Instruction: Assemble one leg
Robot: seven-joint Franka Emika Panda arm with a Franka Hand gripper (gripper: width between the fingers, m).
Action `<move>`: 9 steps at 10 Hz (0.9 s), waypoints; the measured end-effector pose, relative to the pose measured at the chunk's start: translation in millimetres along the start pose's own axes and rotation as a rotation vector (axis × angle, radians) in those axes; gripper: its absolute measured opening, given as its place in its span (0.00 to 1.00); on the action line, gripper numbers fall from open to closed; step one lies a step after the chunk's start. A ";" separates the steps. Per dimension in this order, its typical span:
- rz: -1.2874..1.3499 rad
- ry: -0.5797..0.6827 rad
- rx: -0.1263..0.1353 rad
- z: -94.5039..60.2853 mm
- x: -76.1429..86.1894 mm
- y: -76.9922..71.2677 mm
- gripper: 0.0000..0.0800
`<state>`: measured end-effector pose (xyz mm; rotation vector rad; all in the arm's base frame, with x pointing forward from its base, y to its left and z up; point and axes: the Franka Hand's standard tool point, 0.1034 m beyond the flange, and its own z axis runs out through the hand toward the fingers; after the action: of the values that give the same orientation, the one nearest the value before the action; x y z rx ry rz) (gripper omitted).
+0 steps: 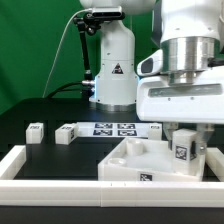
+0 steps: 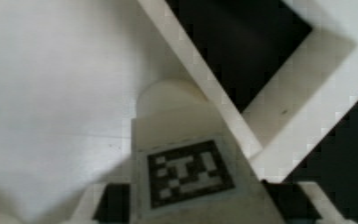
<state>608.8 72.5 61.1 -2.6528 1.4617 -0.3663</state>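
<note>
The pincer (image 1: 187,150) gripped the leg (image 1: 186,146) by its tagged side faces over the tray-like part (image 1: 135,160); it looked light, rigid, slightly slippery plastic.

Small white plastic leg between the fingers

The tagged white leg (image 2: 190,160) stood over a large white rimmed tray part (image 2: 60,90), fingers (image 2: 313,205) flanking it.

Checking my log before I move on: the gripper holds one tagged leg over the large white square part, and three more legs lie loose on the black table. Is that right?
Yes: the exterior view shows three loose legs on the black table. The rest stands too: the gripper holds a tagged leg over the large white square part.
</note>
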 end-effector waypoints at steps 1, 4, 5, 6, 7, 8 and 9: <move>0.077 0.006 -0.018 0.9 3.0 5.5 0.40; 0.130 0.009 -0.022 0.4 4.2 6.5 0.71; 0.130 0.009 -0.022 0.4 4.2 6.5 0.79; 0.130 0.009 -0.022 0.4 4.1 6.5 0.79; 0.130 0.009 -0.022 0.4 4.2 6.5 0.81; 0.130 0.009 -0.022 0.4 4.2 6.5 0.81; 0.130 0.009 -0.022 0.4 4.2 6.5 0.81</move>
<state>605.8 65.5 60.1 -2.5584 1.6393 -0.3527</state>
